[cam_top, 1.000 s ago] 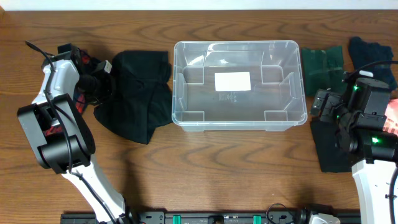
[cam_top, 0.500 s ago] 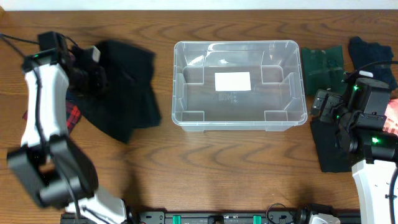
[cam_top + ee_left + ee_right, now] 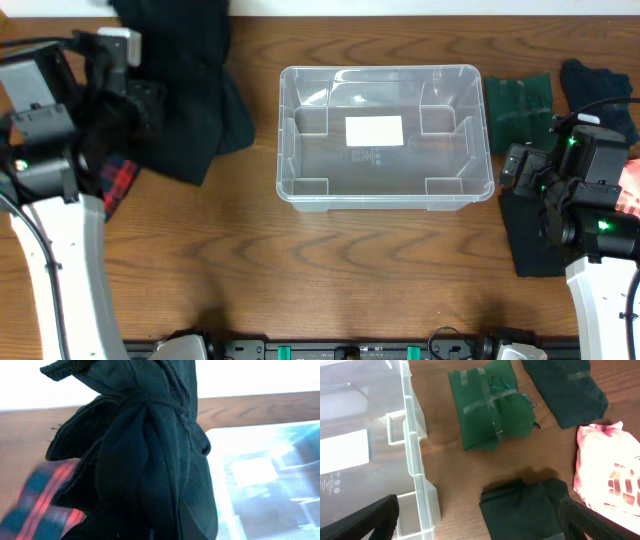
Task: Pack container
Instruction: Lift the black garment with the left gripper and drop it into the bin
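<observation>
The container (image 3: 320, 160) is a clear plastic bin with a white label on its bottom. It sits mid-table with nothing in it. It also shows in the right wrist view (image 3: 415, 460) and the left wrist view (image 3: 270, 475). My left gripper (image 3: 135, 100) is at the back left, shut on a black garment (image 3: 190, 90) that hangs bunched from it above the table. The garment (image 3: 150, 460) hides the fingers in the left wrist view. My right gripper (image 3: 480, 520) is open and empty, just right of the bin above a folded black cloth (image 3: 525, 510).
A red plaid cloth (image 3: 118, 185) lies under the left arm. A taped green bundle (image 3: 518, 105), a dark navy cloth (image 3: 595, 85) and a pink cloth (image 3: 630, 190) lie to the right of the bin.
My left arm has lifted the black garment off the table and carried it up and toward the back left. The right arm has not moved.
</observation>
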Motion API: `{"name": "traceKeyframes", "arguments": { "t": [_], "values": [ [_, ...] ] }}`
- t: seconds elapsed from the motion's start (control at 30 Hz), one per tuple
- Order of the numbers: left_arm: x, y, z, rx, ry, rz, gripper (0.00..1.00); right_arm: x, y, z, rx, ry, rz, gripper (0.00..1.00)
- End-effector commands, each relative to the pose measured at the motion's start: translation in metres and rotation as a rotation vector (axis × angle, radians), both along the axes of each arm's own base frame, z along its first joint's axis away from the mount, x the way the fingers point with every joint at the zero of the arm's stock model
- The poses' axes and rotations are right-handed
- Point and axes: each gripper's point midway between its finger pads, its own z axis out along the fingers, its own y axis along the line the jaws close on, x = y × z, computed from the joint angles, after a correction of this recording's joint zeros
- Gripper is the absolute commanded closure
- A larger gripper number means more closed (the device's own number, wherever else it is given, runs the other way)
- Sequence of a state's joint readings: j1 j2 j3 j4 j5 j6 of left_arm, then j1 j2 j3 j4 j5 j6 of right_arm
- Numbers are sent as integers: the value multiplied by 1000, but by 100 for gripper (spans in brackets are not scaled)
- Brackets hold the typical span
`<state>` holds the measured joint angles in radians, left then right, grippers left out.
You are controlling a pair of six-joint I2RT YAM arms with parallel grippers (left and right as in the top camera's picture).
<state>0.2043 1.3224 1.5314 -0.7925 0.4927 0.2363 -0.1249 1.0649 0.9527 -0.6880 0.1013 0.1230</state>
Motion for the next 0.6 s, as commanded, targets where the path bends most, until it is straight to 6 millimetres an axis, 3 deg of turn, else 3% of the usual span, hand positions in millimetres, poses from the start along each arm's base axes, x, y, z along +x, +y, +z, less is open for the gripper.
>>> {"name": "traceKeyframes", "arguments": {
  "t": [0.0, 0.17, 0.33, 0.47, 0.57],
  "values": [
    [-4, -48, 33, -21, -120, -168, 94, 2, -2, 8, 9, -21, -11, 1],
    [-9, -110, 23, 99, -163, -431, 94, 2, -2, 8, 8, -21, -12, 1],
    [-29, -169, -12, 257, -159, -748, 94, 2, -2, 8, 8, -20, -11, 1],
    [-46, -197, -45, 359, -127, -964, 94, 2, -2, 7, 9, -18, -12, 1],
    [-48, -212, -66, 385, -102, -1054, 94, 2, -2, 7, 9, -17, -12, 1]
  ]
}}
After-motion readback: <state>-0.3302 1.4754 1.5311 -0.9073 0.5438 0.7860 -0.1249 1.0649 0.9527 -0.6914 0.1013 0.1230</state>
